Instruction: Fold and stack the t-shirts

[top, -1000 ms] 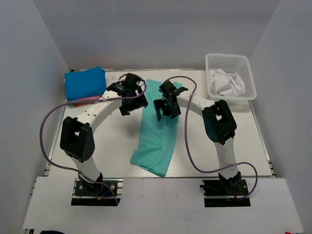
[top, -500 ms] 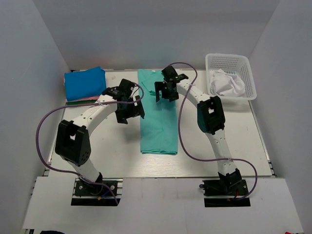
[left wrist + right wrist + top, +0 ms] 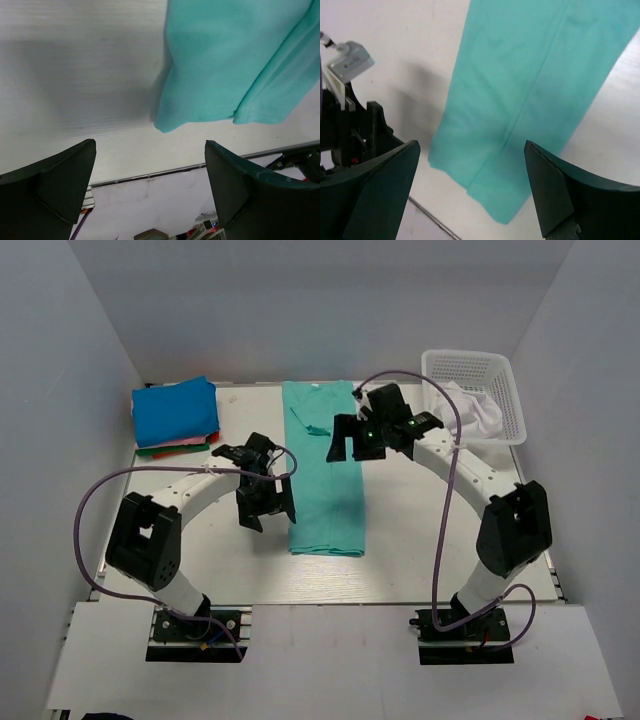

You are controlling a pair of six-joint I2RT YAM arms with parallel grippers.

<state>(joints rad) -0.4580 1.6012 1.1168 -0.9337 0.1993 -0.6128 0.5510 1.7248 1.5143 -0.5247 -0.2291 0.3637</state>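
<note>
Slid left gripper (image 3: 268, 510) nearer along the left edge of teal-green t-shirt (image 3: 325, 480) since half a second ago. Raised right gripper (image 3: 347, 443), elbow out right. Spread wide on both sides, holding nothing. Laid mid-table as a long flat strip, already folded lengthwise.

Risks: pinching only the top layer at the near-left corner and opening the fold; lifting one corner alone and skewing the strip.

Stacked far left: bright blue t-shirt (image 3: 175, 410) over red-pink t-shirt (image 3: 185, 442), possibly dark green beneath, hard to tell. White t-shirt (image 3: 470, 412) in mesh basket (image 3: 470, 358), far right. Between strip and stack, only the left arm itself.
</note>
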